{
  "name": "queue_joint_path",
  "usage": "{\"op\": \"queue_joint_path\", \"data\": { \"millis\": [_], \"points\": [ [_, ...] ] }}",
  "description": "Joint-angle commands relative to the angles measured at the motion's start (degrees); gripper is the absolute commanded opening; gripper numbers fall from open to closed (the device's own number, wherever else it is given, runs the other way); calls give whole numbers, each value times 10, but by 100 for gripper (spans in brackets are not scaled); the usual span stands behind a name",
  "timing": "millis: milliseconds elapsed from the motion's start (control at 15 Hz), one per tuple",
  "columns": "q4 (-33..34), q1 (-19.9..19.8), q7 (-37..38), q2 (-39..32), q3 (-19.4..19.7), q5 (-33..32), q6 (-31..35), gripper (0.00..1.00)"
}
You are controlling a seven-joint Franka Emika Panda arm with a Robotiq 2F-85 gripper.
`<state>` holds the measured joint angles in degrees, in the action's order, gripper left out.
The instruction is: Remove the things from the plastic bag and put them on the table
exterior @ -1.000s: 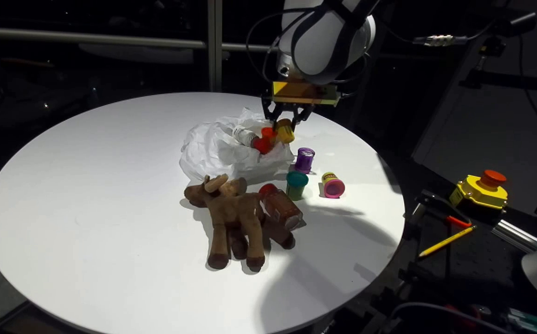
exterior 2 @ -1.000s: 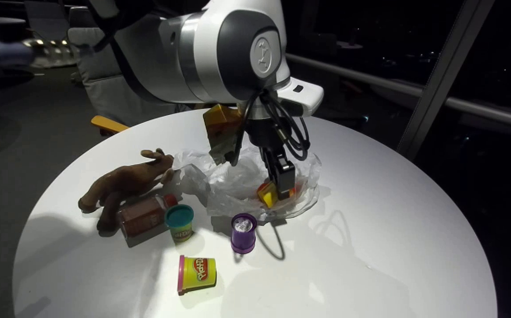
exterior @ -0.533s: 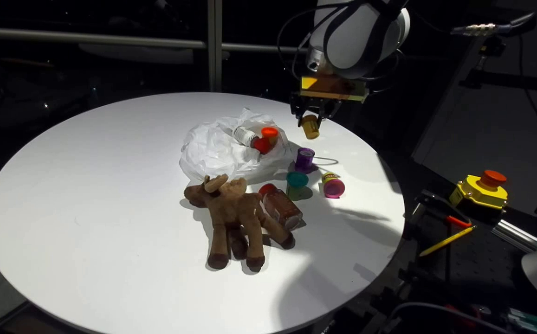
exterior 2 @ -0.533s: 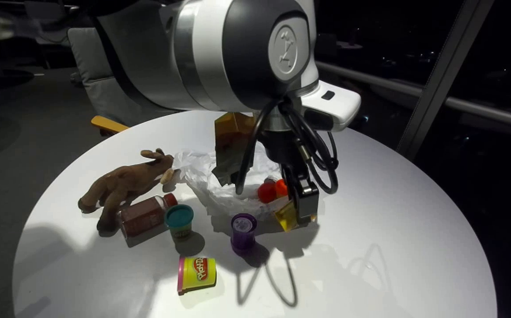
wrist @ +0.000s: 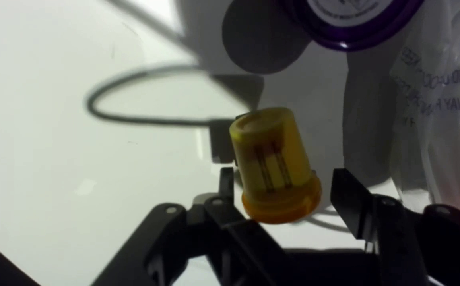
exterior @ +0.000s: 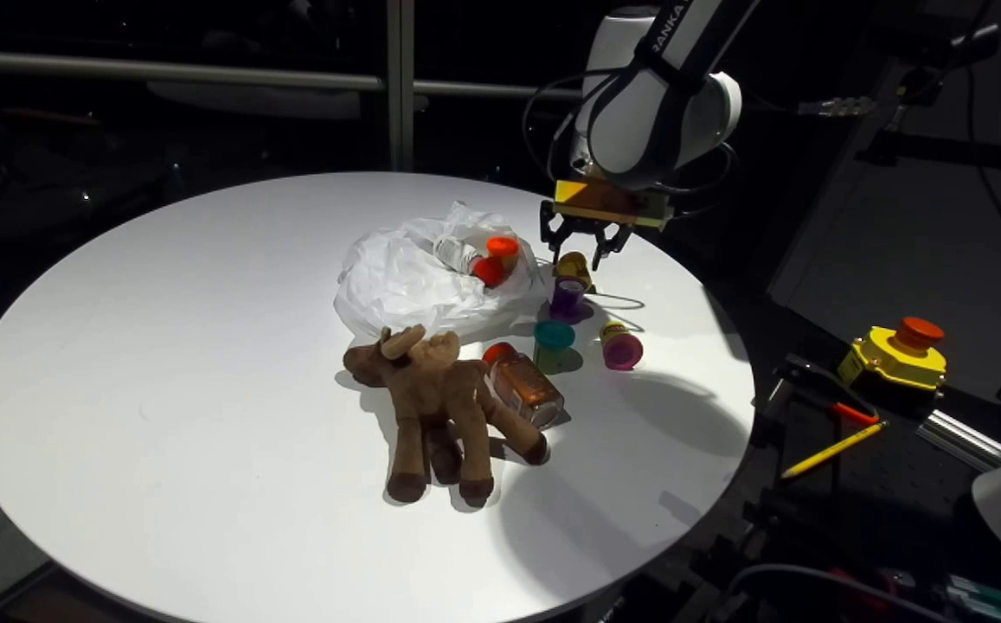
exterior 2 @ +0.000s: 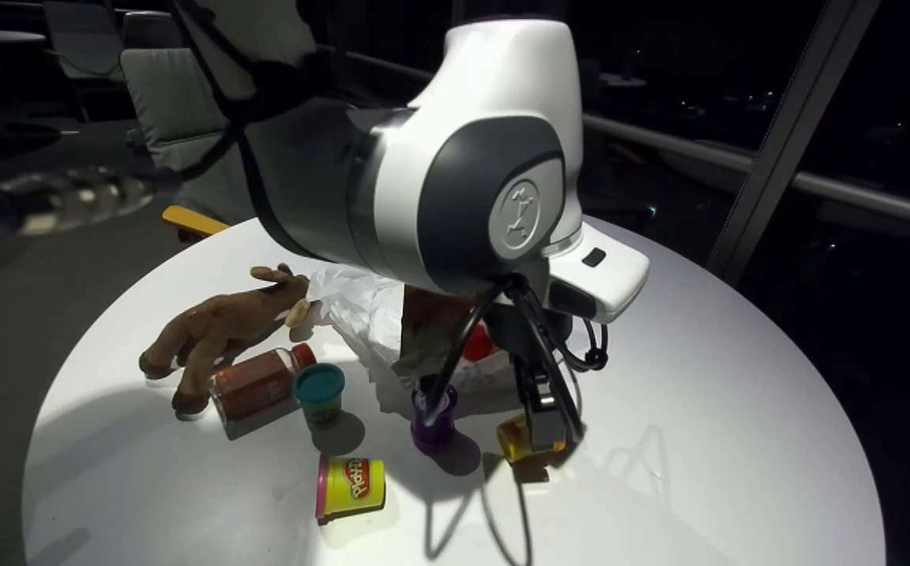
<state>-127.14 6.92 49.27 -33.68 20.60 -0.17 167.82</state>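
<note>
Gripper [wrist: 284, 176] spread, seemingly holding nothing; a tilted yellow tub [wrist: 273, 161] shows between its jaws, near the plastic bag [exterior: 396, 277]. Likely light, stiff and slippery, it suits a pinch across its middle. Whether it touches the glossy white table [exterior: 163, 389] below is unclear; beyond, a grey chair [exterior 2: 171, 86] stands in darkness.

The gripper [exterior: 577, 263] is lower, its fingers wider apart than before; the yellow tub [wrist: 273, 163], earlier clamped aloft, is loose between them, seemingly lying on the table [exterior: 206, 433].
</note>
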Motion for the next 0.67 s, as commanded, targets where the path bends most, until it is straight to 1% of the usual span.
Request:
{"op": "queue_joint_path", "data": {
  "millis": [0, 133, 200, 267, 333, 400, 467, 600],
  "points": [
    [-13, 29, -1, 38, 26, 10, 27, 98],
    [-29, 51, 1, 75, 34, 10, 33, 100],
    [-33, 42, -6, 97, 12, 21, 24, 100],
    [-27, 30, 0, 108, -19, 46, 14, 100],
    [-23, 26, 2, 116, -37, 62, 12, 100],
    [-9, 39, 6, 104, -37, 59, 24, 100],
    [5, 42, 0, 97, -46, 54, 12, 100],
    [40, 58, -12, 60, -47, 25, 9, 100]
  ]
}}
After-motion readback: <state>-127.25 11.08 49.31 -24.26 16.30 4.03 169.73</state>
